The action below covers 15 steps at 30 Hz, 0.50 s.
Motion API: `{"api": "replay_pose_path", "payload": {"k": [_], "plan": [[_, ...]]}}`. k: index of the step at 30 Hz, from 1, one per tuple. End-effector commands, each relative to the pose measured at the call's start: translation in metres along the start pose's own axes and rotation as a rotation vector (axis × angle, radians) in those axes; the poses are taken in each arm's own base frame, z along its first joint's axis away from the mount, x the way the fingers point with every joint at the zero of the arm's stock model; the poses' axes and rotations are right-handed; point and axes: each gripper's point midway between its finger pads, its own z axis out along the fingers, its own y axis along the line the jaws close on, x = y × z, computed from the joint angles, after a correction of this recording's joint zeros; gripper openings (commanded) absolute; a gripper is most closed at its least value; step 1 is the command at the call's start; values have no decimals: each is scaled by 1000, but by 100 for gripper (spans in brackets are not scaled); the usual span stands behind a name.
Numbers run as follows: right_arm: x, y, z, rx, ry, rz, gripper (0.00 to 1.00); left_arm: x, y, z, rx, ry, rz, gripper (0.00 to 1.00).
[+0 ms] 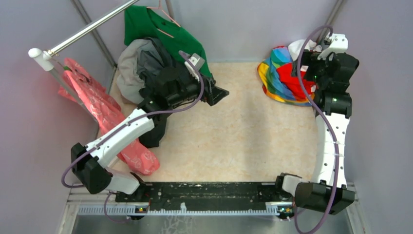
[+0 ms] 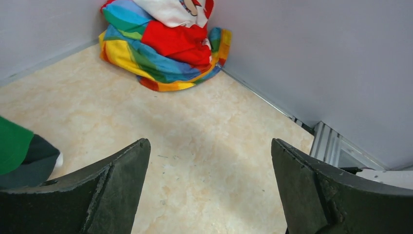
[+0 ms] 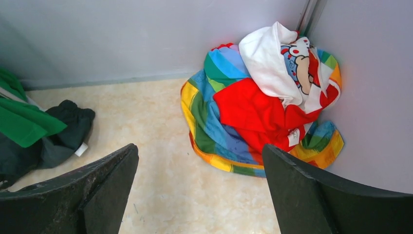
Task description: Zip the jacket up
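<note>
Left gripper (image 2: pixel 209 144): jaws released, spread wide, nothing between them. Right gripper (image 3: pixel 199 148): same, empty. Jacket (image 3: pixel 258 107) is bunched by the rack, far to the left of the right jaws. It sits close by the left jaws, to their left. Zipper hidden in folds.

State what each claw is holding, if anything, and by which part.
Nothing is held: the left claw and right claw are open and empty, clear of the jacket.
</note>
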Motion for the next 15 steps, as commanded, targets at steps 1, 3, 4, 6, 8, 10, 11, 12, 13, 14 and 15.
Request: {"api": "replay_pose_path", "payload": {"k": [1,3,4,6,8,10,11,12,13,14,15], "plan": [[3,-1,9,-12,-6,-18,98,-21,12,-13,-22,-80,10,99],[11,3,14,-58,2,-65,98,-17,18,-15,-5,-65,-14,99],[15,6,18,-86,8,-91,98,-14,19,-16,18,-53,-32,99],[26,12,24,-148,26,-157,98,-9,24,-20,43,-38,-60,99],[38,22,28,-238,46,-217,98,-6,33,-26,49,-24,-69,99],[50,28,36,-303,56,-273,98,0,45,-33,27,-5,-63,99],[58,28,41,-320,64,-290,98,5,49,-36,16,4,-54,99],[64,28,47,-333,70,-312,98,9,52,-39,9,15,-42,99],[69,25,53,-333,76,-327,98,16,56,-41,-1,30,-27,99],[72,22,61,-322,84,-327,98,23,60,-43,-13,45,-13,99],[74,17,68,-303,94,-321,98,29,62,-44,-16,61,-2,99]]}}
